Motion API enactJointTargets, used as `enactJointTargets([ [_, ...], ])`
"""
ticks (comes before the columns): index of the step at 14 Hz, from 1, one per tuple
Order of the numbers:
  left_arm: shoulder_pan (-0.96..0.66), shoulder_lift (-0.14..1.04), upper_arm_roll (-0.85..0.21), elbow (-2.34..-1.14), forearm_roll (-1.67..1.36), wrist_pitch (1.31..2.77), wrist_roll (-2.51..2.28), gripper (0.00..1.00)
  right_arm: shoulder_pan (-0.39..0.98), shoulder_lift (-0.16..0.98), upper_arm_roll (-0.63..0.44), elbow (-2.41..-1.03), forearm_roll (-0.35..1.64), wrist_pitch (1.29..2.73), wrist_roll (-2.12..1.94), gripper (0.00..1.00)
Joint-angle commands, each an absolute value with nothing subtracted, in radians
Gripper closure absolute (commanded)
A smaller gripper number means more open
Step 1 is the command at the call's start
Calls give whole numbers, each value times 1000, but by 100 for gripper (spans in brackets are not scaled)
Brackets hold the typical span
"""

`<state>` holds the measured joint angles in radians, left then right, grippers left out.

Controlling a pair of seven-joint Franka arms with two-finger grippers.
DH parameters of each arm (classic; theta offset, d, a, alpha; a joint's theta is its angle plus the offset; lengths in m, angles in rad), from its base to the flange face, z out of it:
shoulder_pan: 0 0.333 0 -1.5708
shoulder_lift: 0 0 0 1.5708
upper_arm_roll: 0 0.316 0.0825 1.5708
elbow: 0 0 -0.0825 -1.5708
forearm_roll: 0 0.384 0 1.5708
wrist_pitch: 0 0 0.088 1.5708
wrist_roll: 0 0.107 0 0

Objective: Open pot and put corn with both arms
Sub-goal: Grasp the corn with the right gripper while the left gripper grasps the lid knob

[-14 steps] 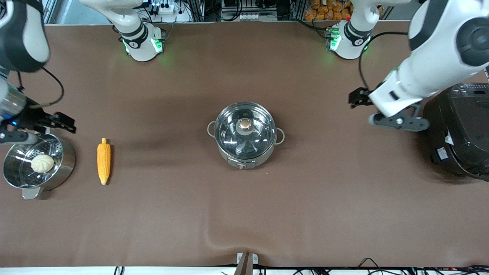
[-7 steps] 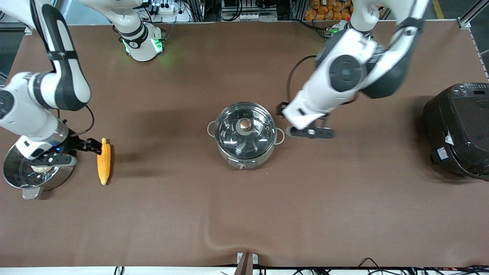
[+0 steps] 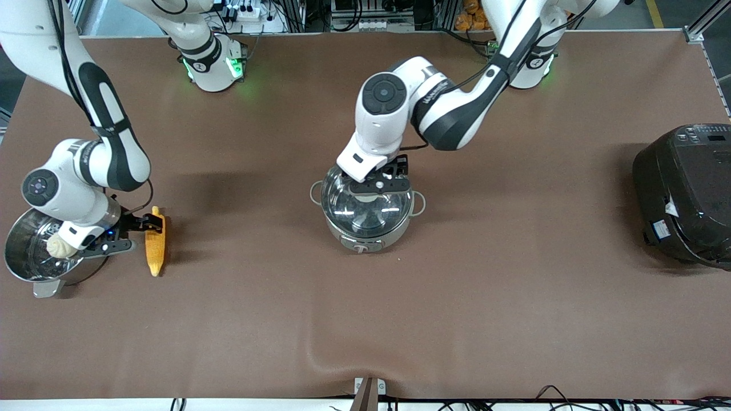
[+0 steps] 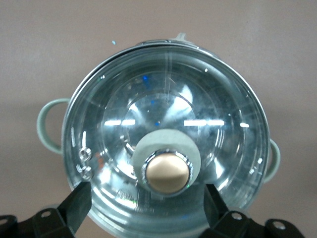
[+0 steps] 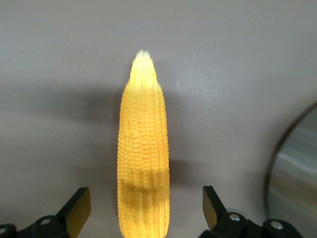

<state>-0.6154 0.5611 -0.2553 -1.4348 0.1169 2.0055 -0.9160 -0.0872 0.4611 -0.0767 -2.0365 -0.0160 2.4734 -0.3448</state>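
**Both grippers open over their targets**

Left gripper point(image 3: 381, 184) hangs over the pot point(image 3: 368, 228), directly above the glass lid point(image 4: 166, 124). Its fingers point(image 4: 74, 201) are spread wide, one on each side of the copper-coloured knob point(image 4: 167, 171), touching neither knob nor glass as far as the wrist view shows. The lid sits closed on the pot.

Right gripper point(image 3: 149, 224) is over the corn point(image 3: 155, 251), near the cob's stub end. Its fingers point(image 5: 78, 203) are also spread wide, straddling the cob with clear gaps on both sides, holding nothing. The corn lies flat on the brown table point(image 3: 514, 285), just beside the steel steamer pot point(image 3: 28, 268), which holds a pale bun point(image 3: 57, 246).
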Motion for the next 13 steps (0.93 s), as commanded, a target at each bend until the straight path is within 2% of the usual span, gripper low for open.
enactJointTargets([
  [1, -655, 607, -244, -1396, 213, 2025, -980, 0, -89, 526, -64, -1985, -18, 2473, -380, 0],
  [2, -657, 612, -244, -1396, 222, 2037, -995, 0, -89, 537, -63, -1971, -17, 2465, -391, 0],
  [4, -660, 621, -244, -1388, 224, 2055, -1012, 0, -89, 551, -63, -1965, -17, 2462, -411, 33],
  [7, -658, 635, -244, -1382, 224, 2075, -1046, 0, -84, 563, -60, -1956, -17, 2457, -408, 65],
  [8, -658, 635, -245, -1381, 221, 2075, -1087, 25, -84, 554, -60, -1944, -17, 2430, -410, 69],
  [9, -657, 637, -245, -1381, 221, 2075, -1113, 80, -75, 534, -54, -1916, -17, 2371, -410, 69],
  [10, -657, 640, -245, -1382, 221, 2075, -1114, 100, -65, 508, -49, -1875, -17, 2280, -405, 69],
  [13, -658, 649, -245, -1384, 224, 2075, -1118, 100, -17, 474, -35, -1687, -12, 1998, -399, 70],
])
